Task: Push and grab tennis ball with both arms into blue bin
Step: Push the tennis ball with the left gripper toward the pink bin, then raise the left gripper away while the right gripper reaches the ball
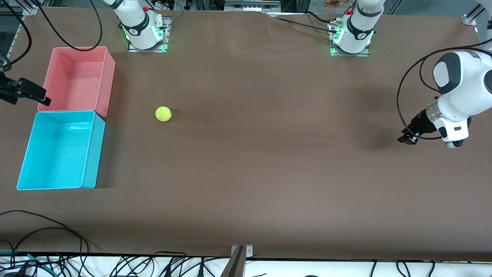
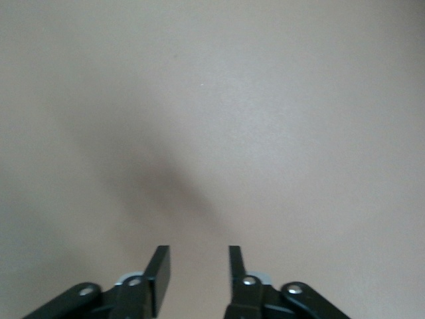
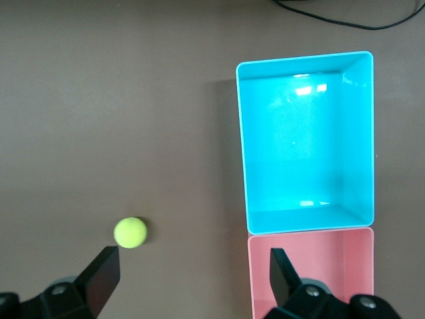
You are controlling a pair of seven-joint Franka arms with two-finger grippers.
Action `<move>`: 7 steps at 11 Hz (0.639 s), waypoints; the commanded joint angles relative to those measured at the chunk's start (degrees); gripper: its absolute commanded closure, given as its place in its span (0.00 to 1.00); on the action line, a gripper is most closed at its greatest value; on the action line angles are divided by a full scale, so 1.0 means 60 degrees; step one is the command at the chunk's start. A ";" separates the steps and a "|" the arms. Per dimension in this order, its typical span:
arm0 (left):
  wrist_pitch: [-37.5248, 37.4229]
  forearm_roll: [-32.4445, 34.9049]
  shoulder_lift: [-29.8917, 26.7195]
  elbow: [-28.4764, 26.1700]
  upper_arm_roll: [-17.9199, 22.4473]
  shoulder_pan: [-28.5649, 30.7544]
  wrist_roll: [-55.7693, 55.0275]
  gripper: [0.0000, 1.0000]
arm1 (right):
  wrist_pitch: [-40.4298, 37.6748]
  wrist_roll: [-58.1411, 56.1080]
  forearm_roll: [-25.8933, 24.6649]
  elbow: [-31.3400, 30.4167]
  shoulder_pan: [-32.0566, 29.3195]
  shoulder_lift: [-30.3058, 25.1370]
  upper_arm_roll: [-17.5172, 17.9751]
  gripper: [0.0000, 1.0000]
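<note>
From the front camera, the tennis ball [image 1: 163, 114] sits alone on the brown counter [image 1: 269, 154], near the right arm's end and well apart from either gripper. Beside it, toward that same end, the blue bin [image 1: 89, 150] stands with its mouth up, touching the pink bin [image 1: 107, 80], and the blue one is the nearer of the two to the camera. The ball rests level with the seam between the two bins, outside both. The left gripper [image 1: 408, 137] hangs well above bare counter at the left arm's end, casting a soft shadow. The right gripper [image 1: 32, 94] pokes in at the edge of the shot, over the pink bin's outer wall.

From the left wrist, there is only plain counter below, and the left gripper [image 2: 199, 269] has its fingers parted with nothing between them.

From the right wrist, the right gripper [image 3: 192, 272] is spread wide and empty, looking down on the tennis ball [image 3: 130, 232], the blue bin [image 3: 242, 146] and a slice of the pink bin [image 3: 255, 279].
</note>
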 commanded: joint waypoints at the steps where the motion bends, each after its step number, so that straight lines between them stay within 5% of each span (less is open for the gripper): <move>1: -0.1139 0.0060 -0.0033 0.0880 -0.0101 0.0083 0.1492 0.00 | -0.0202 0.0090 0.0004 0.0225 -0.0024 0.0091 0.0028 0.00; 4: -0.2003 0.0031 -0.0048 0.1597 -0.0086 0.0303 0.6261 0.00 | -0.0217 0.0090 0.0004 0.0225 -0.0038 0.0091 0.0028 0.00; 7: -0.2764 0.0119 -0.0164 0.2184 -0.0071 0.0188 0.6870 0.00 | -0.0231 0.0031 -0.0011 0.0196 -0.0053 0.0120 0.0014 0.00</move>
